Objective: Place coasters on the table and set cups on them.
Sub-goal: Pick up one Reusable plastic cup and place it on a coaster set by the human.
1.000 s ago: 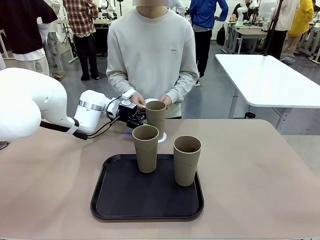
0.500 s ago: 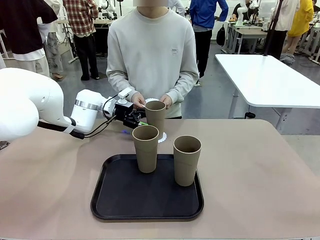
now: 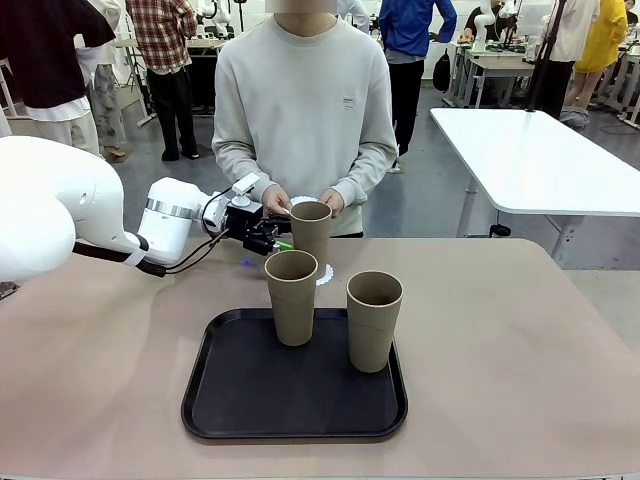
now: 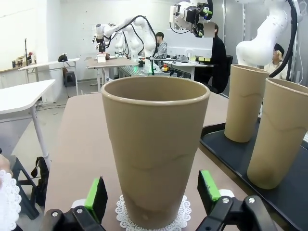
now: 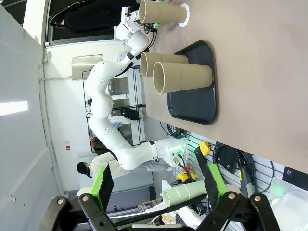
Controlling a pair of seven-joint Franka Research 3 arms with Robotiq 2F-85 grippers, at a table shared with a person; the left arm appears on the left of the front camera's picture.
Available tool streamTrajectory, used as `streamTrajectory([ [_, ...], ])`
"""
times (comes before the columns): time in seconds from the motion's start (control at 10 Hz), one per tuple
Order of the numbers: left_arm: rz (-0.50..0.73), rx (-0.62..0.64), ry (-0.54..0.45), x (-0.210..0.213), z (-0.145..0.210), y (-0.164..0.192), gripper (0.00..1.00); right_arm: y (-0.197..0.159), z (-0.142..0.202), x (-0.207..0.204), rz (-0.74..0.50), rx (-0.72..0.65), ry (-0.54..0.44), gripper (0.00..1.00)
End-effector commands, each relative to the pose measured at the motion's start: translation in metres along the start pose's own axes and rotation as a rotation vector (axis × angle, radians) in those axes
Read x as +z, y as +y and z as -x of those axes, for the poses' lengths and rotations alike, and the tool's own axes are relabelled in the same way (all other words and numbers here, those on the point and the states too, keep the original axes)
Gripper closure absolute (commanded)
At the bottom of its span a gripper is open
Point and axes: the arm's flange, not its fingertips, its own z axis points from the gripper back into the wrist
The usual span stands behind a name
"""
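At the table's far edge: one cup [image 3: 311, 232] stands upright on a lacy white coaster [image 3: 324, 273] on the beige table [image 3: 520, 350]. It is at 12 o'clock from the black tray [image 3: 230, 400] and just in front of the person's hands [image 3: 330, 203].
Left gripper: the left gripper [image 3: 283, 243] comes in level from the cup's 9 o'clock. In the wrist view its jaws straddle the lower wall, and the green pads [image 4: 96, 196] sit just beside the cup on either side with a sliver of gap. It grips nothing.
Right gripper: the right gripper [image 5: 156, 183] is well away from the work, spread wide and empty.
Tray cups: the two tray cups [image 3: 291, 297] are upright, one toward the tray's 12 o'clock and the other toward its 2 o'clock. Neither has a coaster under it.
Spare coasters: the white lace between the person's hands looks like the spare coasters [image 3: 300, 201].
Progress: by my reading one of three settings is done.
Handling, cup: empty and paper-like, so probably very light, with a thin wall that would dent under a hard squeeze. The taper widens upward, which should help a grip resist slipping.
Where to hold: across the body at mid-height or lower, with a light close and the cup kept vertical.
Handling, coaster: flimsy and nearly weightless. A dragged cup or a brushing finger would likely shift or crumple it.
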Motion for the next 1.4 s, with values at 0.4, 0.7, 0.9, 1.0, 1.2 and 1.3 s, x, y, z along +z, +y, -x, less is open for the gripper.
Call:
streamTrajectory([
  [0.4, -0.033, -0.004, 0.102, 0.035, -0.028, -0.033, 0.00, 0.000, 0.000, 0.000, -0.011, 0.006, 0.002, 0.00],
  [0.7, -0.057, 0.032, 0.169, 0.047, -0.041, -0.065, 0.00, 0.000, 0.000, 0.000, -0.011, 0.006, 0.002, 0.00],
  [0.9, -0.133, 0.163, 0.221, 0.048, -0.060, -0.096, 0.00, 0.000, 0.000, 0.000, -0.011, 0.006, 0.002, 0.00],
  [1.0, -0.181, 0.208, 0.258, 0.045, -0.074, -0.111, 0.00, 0.000, 0.000, 0.000, -0.011, 0.006, 0.002, 0.00],
  [1.2, -0.306, 0.351, 0.399, 0.035, -0.110, -0.148, 0.00, 0.000, 0.000, 0.000, -0.011, 0.006, 0.002, 0.00],
  [1.3, -0.356, 0.385, 0.474, 0.032, -0.127, -0.163, 0.00, 0.000, 0.000, 0.000, -0.011, 0.006, 0.002, 0.00],
])
